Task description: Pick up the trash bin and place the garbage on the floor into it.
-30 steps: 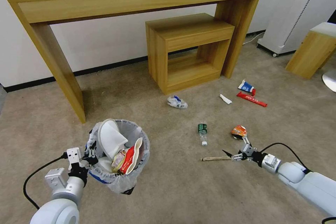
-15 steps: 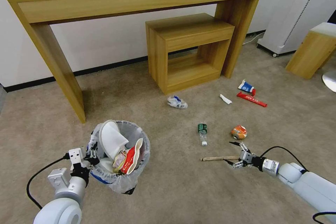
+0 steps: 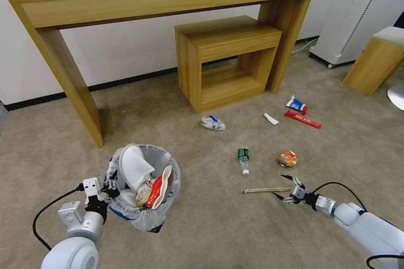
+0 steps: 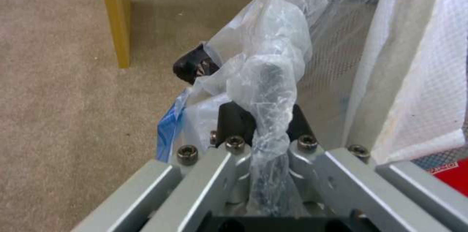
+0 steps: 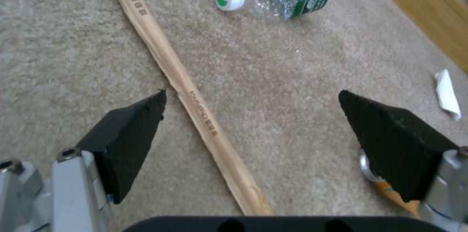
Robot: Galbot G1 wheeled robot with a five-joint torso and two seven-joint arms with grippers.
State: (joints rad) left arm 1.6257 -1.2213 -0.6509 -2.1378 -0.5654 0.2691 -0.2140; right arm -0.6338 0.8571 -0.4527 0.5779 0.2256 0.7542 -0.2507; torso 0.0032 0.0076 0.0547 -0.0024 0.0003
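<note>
Lowering since a second ago, the right hand (image 3: 283, 186) is hanging wide open at one stick (image 3: 266, 190), which is lying crosswise, its near end between the jaws. Left hand (image 3: 110, 185) is gripping the bin (image 3: 145, 214) rim. Beyond, one bottle (image 3: 243, 157) is pointing its cap toward the robot.

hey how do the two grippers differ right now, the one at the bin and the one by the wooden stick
The left gripper is shut on the rim of the trash bin, its plastic liner pinched between its fingers; the right gripper is open and holds nothing. The left gripper carries the bin at the robot's left; the right gripper sits low over the floor at the robot's right, its jaws either side of the end of the wooden stick. Both have black fingertips.
</note>
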